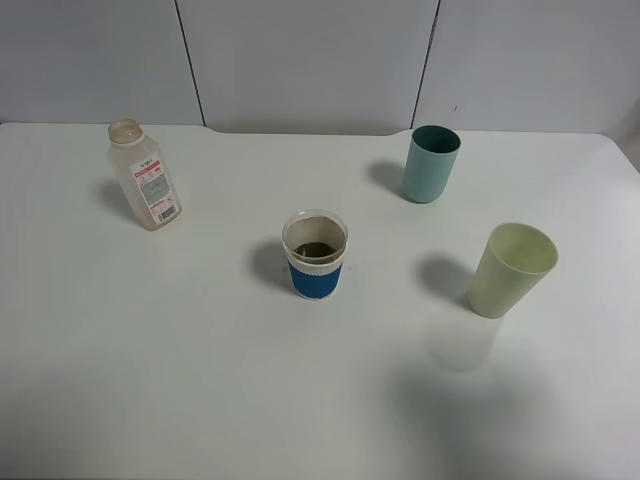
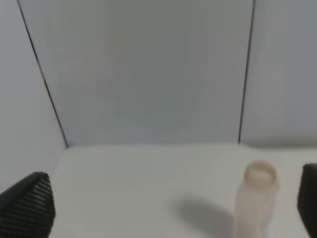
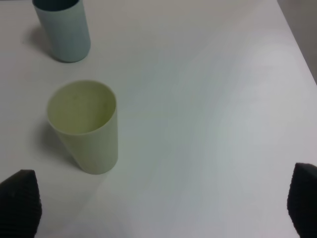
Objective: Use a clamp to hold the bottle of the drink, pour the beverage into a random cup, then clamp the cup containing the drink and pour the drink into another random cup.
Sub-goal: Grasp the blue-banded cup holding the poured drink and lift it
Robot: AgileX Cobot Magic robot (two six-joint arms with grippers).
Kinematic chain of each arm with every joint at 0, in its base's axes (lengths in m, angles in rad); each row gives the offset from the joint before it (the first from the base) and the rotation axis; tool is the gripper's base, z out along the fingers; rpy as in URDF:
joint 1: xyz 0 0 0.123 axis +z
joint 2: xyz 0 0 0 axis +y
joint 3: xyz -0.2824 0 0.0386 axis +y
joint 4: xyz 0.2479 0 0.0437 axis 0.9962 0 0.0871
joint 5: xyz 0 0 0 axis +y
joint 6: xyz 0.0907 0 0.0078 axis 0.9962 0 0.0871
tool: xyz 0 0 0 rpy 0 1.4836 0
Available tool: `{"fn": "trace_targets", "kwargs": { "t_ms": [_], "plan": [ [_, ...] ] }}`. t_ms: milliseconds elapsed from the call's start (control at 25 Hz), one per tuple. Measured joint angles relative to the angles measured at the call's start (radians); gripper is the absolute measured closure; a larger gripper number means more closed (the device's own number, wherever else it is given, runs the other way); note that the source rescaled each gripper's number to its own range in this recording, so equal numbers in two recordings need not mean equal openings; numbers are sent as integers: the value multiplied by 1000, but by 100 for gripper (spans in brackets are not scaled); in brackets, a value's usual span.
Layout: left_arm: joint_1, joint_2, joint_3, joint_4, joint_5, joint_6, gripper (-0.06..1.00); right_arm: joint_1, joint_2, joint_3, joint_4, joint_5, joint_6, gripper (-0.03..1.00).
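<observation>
Bottle [image 1: 145, 178]: translucent plastic, cap off, white label [image 1: 156, 189] with red print; upright at the far left of the white table [image 1: 200, 380], well apart from all three cups.
Sleeved cup [image 1: 315, 255]: clear, wrapped in a blue band; upright near the middle of the table; dark drink low inside (exact level hard to judge).
Teal cup [image 1: 431, 164]: upright toward the far right, mouth up; contents not visible.
Pale green cup [image 1: 512, 270]: upright on the right, nearer the front edge than the teal cup and apart from it; inside looks dry in the right wrist view.
Left gripper [image 2: 166, 208]: jaws spread wide, gripping nothing; ribbed black fingertips [image 2: 27, 208] high over the table; bottle ahead, closer to one fingertip than the other, not touching either.
Right gripper [image 3: 161, 201]: jaws spread wide, gripping nothing; angled down at the table; pale green cup just ahead, teal cup beyond it.
Backdrop: grey wall panels [image 1: 300, 60] with dark vertical seams.
</observation>
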Motion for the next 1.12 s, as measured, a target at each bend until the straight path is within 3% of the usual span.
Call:
{"fn": "trace_targets", "kwargs": {
  "t_ms": [200, 360, 680, 1120],
  "plan": [
    [0, -60, -17, -65, 196, 36, -5, 0, 0, 0, 0, 0, 0, -3],
    [16, -168, -17, -65, 327, 44, -5, 0, 0, 0, 0, 0, 0, -3],
    [72, -363, -3, -43, 419, 45, -5, 0, 0, 0, 0, 0, 0, -3],
    [76, -370, 89, -65, 571, 32, -5, 0, 0, 0, 0, 0, 0, -3]
  ]
}}
